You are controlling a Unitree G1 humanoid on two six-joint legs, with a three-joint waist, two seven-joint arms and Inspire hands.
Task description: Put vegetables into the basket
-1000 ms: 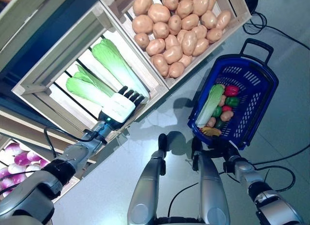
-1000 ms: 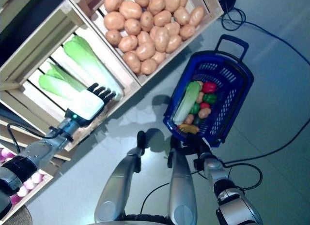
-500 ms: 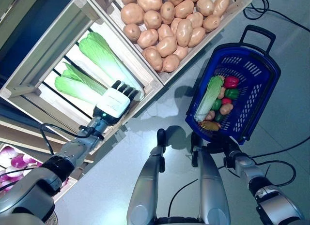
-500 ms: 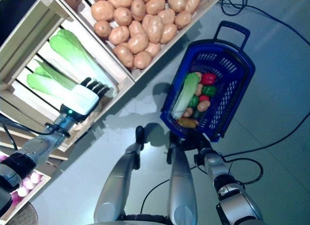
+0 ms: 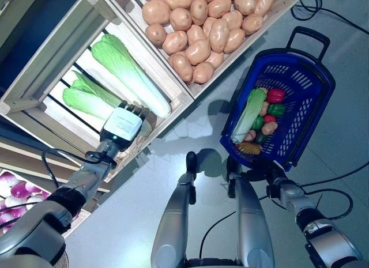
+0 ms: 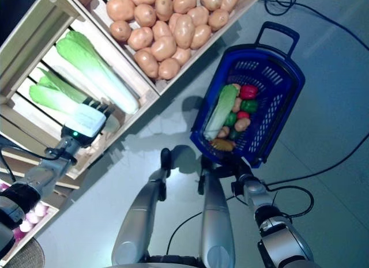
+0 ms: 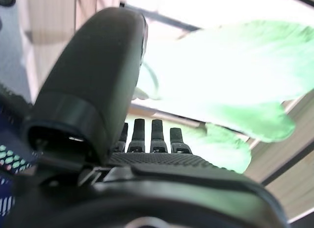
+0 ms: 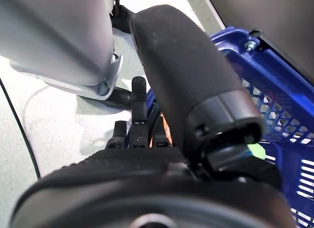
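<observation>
Reaching into the cabbage crate [image 5: 34, 101], the left hand [image 5: 122, 125] has slid further in since a second ago, when its fingers lay over the crate's front rail; now the fingers [image 7: 158, 136] are straight and spread, holding nothing, at the stem end of the smaller cabbage [image 5: 86, 98].

- Large cabbage [image 5: 130, 72]: lies diagonally in the same crate, just beside the hand; place unchanged.
- Potatoes [image 5: 202, 26]: heaped in the neighbouring crate, as before.
- Basket [image 5: 308, 115]: blue, on the floor, well apart from the crates; holds one cabbage [image 5: 248, 115], a red pepper [image 5: 275, 95], a green pepper [image 5: 276, 110], and other small items at its near end. Contents unchanged.
- Right hand [image 8: 147, 135]: at the basket's near rim, in the same place as earlier; whether it grips the rim cannot be told.
- Purple onions [image 5: 17, 187]: lower crate, by the left arm.
</observation>
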